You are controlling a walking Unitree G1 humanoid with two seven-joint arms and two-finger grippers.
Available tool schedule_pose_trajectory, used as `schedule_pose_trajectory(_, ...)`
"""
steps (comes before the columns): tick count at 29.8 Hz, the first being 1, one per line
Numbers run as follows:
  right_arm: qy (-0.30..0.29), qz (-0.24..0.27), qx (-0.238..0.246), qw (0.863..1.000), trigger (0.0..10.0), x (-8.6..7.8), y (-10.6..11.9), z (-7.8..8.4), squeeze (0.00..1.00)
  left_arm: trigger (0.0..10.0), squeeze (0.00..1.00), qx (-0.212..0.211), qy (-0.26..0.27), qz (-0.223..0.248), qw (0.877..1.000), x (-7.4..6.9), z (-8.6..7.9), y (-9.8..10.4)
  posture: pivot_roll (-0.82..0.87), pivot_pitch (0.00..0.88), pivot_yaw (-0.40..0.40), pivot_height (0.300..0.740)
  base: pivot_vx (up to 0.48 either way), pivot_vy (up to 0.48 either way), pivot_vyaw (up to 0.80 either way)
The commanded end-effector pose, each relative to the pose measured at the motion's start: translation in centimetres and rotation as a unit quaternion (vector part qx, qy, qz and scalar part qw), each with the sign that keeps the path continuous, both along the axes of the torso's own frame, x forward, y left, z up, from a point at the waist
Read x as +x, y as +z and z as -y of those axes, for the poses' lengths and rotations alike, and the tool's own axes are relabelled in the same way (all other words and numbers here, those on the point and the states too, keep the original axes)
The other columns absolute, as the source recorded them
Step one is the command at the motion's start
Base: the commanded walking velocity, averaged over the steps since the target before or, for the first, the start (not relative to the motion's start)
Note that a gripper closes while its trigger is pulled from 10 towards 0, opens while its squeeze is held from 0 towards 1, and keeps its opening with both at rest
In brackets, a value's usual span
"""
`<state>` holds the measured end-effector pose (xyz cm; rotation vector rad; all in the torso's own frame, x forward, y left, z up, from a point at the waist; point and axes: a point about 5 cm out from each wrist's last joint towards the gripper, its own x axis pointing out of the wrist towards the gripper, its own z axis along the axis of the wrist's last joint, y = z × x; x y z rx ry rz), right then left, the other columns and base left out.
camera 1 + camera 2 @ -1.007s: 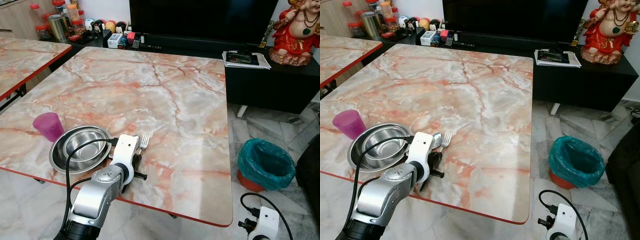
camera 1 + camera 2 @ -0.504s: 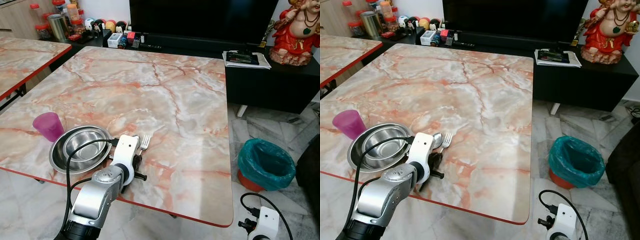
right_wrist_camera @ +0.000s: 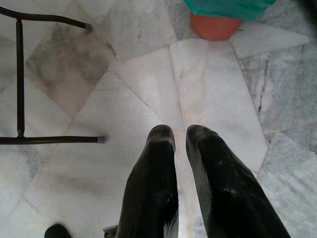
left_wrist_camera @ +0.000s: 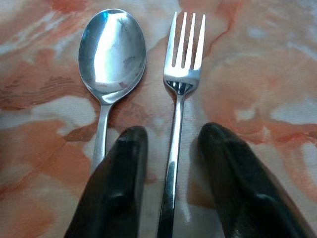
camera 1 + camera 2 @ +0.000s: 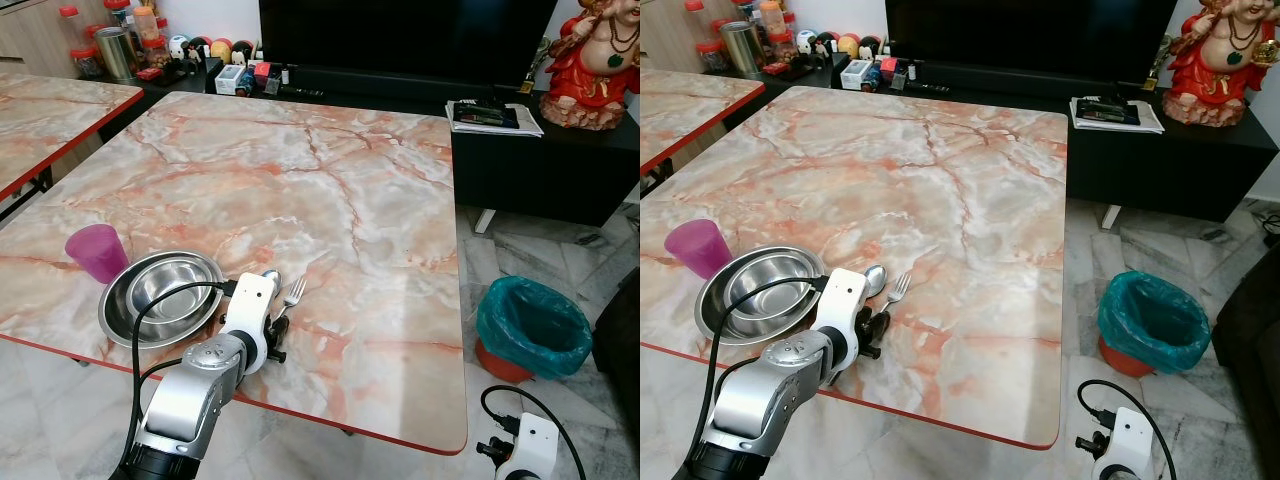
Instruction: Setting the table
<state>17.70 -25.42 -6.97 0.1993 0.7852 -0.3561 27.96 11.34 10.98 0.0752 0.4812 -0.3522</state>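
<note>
Teal-lined bin [image 5: 532, 330] on floor; red statue [image 5: 595, 62], papers [image 5: 492, 117] on black cabinet [image 5: 540, 165].

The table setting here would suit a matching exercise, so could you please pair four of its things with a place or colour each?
Things:
1. cup
2. fork
3. spoon
4. bin

Descriptions:
A. lies between the left gripper's open fingers
B. stands on the floor beside the table, lined in teal
C. purple, beside the steel bowl
D. lies between the bowl and the fork

Pairs: 1-C, 2-A, 3-D, 4-B
</note>
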Motion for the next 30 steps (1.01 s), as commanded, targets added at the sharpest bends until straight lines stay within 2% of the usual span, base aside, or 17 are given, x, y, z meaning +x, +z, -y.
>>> schedule_pose_trajectory(1,-0.004,0.004,-0.001,1.000,10.0,0.1,0.1,0.1,0.00,10.0,0.00,-0.002,0.000,0.028,1.000,0.3,0.2,0.9,0.06,0.053,-0.016,0.740,0.000,0.000,0.00)
schedule_pose_trajectory(6,-0.003,0.005,-0.001,1.000,10.0,0.2,0.2,0.2,0.00,10.0,0.00,-0.018,0.001,0.084,0.996,0.9,0.5,3.0,0.06,0.050,-0.019,0.740,0.000,0.000,0.00)
schedule_pose_trajectory(10,-0.003,0.005,-0.001,1.000,10.0,0.2,0.2,0.2,0.00,10.0,0.00,-0.030,-0.002,0.103,0.994,1.0,0.7,3.8,0.06,0.050,-0.019,0.740,0.000,0.000,0.00)
schedule_pose_trajectory(12,-0.003,0.005,-0.001,1.000,10.0,0.2,0.2,0.2,0.00,10.0,0.00,-0.053,0.006,0.143,0.988,1.2,0.8,4.9,0.06,0.047,-0.020,0.740,0.000,0.000,0.00)
schedule_pose_trajectory(15,-0.004,0.006,-0.002,1.000,10.0,0.2,0.2,0.2,0.00,10.0,0.00,-0.069,0.028,0.179,0.981,1.5,0.4,5.5,0.06,0.046,-0.019,0.740,0.000,0.000,0.00)
schedule_pose_trajectory(17,-0.008,0.010,-0.003,1.000,10.0,0.2,0.2,0.2,0.00,10.0,0.00,-0.060,0.065,0.220,0.971,1.8,-0.9,5.8,0.06,0.045,-0.020,0.740,0.000,0.000,0.00)
schedule_pose_trajectory(20,-0.011,0.013,-0.004,1.000,10.0,0.2,0.3,0.2,0.00,10.0,0.00,-0.040,0.083,0.244,0.966,1.9,-1.7,6.2,0.06,0.045,-0.019,0.740,0.000,0.000,0.00)
schedule_pose_trajectory(21,-0.017,0.018,-0.005,1.000,10.0,0.3,0.3,0.3,0.00,10.0,0.00,-0.023,0.097,0.272,0.957,2.0,-2.5,6.7,0.06,0.045,-0.019,0.740,0.000,0.000,0.00)
schedule_pose_trajectory(28,-0.025,0.027,-0.005,0.999,10.0,0.3,0.4,0.3,0.00,10.0,0.00,0.017,0.106,0.342,0.933,1.9,-3.8,7.8,0.06,0.044,-0.021,0.740,0.000,0.000,0.00)
schedule_pose_trajectory(30,-0.018,0.071,-0.021,0.997,10.0,2.7,2.0,0.8,0.00,10.0,0.00,0.033,0.114,0.369,0.922,1.7,-4.4,8.2,0.06,0.042,-0.024,0.740,0.000,0.000,0.00)
